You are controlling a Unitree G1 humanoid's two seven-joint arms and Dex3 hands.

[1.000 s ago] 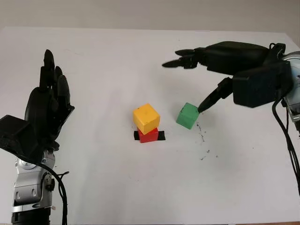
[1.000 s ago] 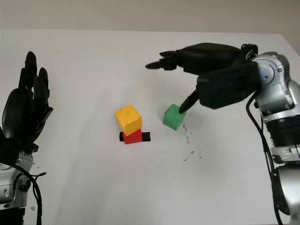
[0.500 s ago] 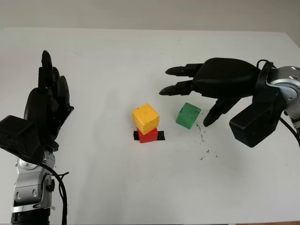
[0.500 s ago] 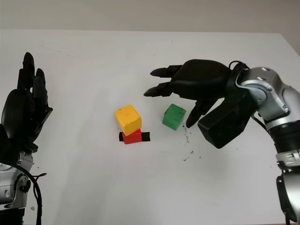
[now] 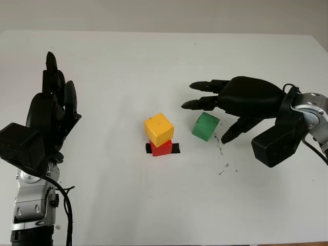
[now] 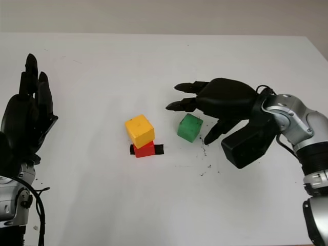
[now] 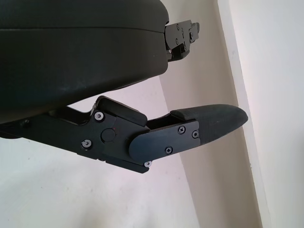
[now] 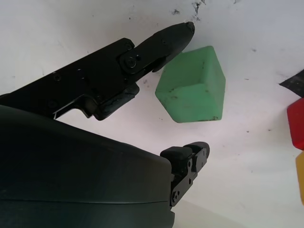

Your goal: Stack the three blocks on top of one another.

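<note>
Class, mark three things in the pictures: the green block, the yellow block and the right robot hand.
green block (image 5: 206,126): left eye view, front face.
yellow block (image 5: 159,128): left eye view, middle of the block, on the red block.
right robot hand (image 5: 215,110): left eye view, open, midway between fingertips, around the green block.

Black hands (image 5: 241,100), silver forearms (image 5: 32,210)

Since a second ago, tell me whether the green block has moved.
No. The green block sits in the same spot beside the yellow block, with only a slight turn; the right hand has come down around it, open.
</note>
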